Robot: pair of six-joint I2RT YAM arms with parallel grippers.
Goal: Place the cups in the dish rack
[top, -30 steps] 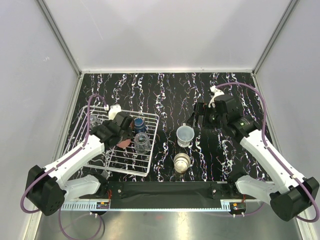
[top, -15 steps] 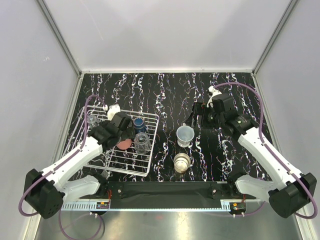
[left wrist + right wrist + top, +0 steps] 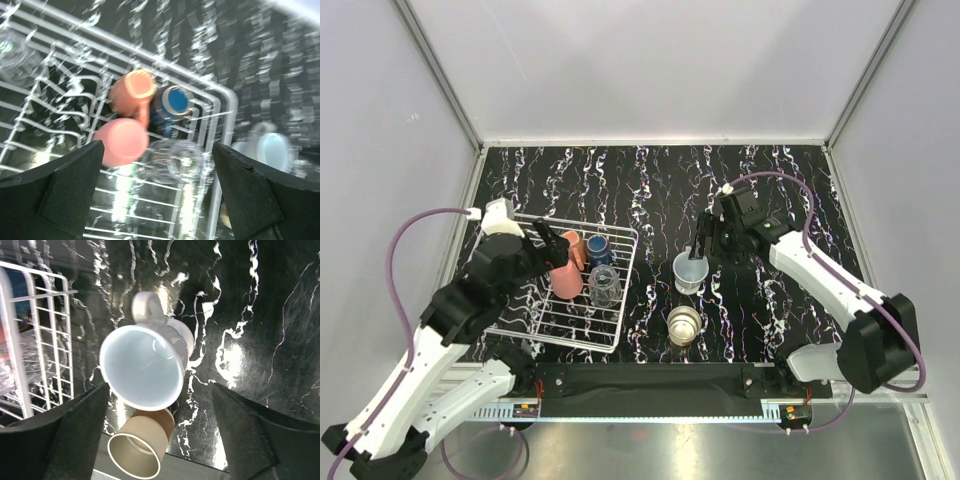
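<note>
Right gripper point(image 3: 160, 407) hung with jaws spread and empty over the pale blue-white handled mug point(image 3: 142, 365), upright on the black marbled table point(image 3: 770, 180) just beside the square white wire dish rack point(image 3: 628, 290); likely needed a square descent, pinching the wall clear of the handle; left gripper point(image 3: 157, 167) likewise spread, empty.

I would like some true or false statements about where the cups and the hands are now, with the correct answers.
1. The dark blue cup stands inside the dish rack. True.
2. The beige cup is in the rack. False: it stands on the table, outside the rack.
3. The right hand grips the pale mug. False: it is open, its fingers apart from the mug.
4. The left hand is open and holds nothing. True.
</note>
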